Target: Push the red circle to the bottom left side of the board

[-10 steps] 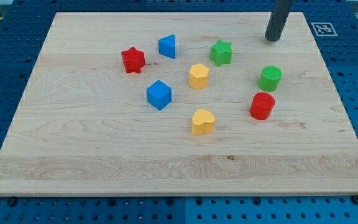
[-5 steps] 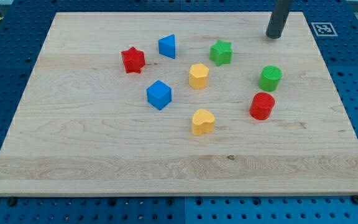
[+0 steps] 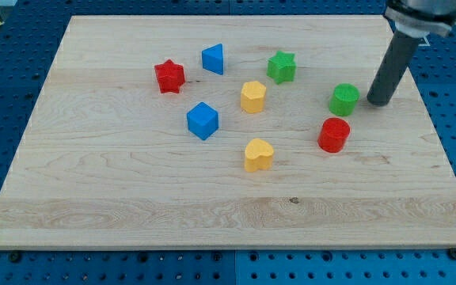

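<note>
The red circle [image 3: 334, 134] is a short red cylinder on the right half of the wooden board [image 3: 93, 190]. My tip [image 3: 377, 102] rests on the board up and to the right of it, close to the right of the green circle [image 3: 343, 100]. The tip touches neither block. The green circle stands just above the red circle.
A yellow heart [image 3: 258, 154] lies left of the red circle. A yellow block [image 3: 252, 96], a blue cube [image 3: 203, 120], a blue block [image 3: 213, 59], a red star [image 3: 169, 76] and a green star [image 3: 282, 66] lie further left and up.
My tip has moved from the board's top edge down and to the right, ending beside the green circle. No block has moved.
</note>
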Motion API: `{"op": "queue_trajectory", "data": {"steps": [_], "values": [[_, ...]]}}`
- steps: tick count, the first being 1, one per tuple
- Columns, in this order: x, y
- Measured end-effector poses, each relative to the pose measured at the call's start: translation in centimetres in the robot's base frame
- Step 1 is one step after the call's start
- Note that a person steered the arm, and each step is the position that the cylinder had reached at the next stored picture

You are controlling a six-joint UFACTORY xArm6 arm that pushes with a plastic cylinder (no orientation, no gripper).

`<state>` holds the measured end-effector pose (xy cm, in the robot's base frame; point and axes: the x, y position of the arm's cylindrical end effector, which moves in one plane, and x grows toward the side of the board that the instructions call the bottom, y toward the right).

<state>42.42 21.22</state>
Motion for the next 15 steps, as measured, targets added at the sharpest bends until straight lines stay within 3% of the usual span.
{"op": "queue_trajectory", "data": {"steps": [1, 4, 7, 13, 15], "values": [[3.0, -5.3], [10.6, -7.0], [11.8, -10.5], [14.7, -31.1], [12.4, -31.5]]}}
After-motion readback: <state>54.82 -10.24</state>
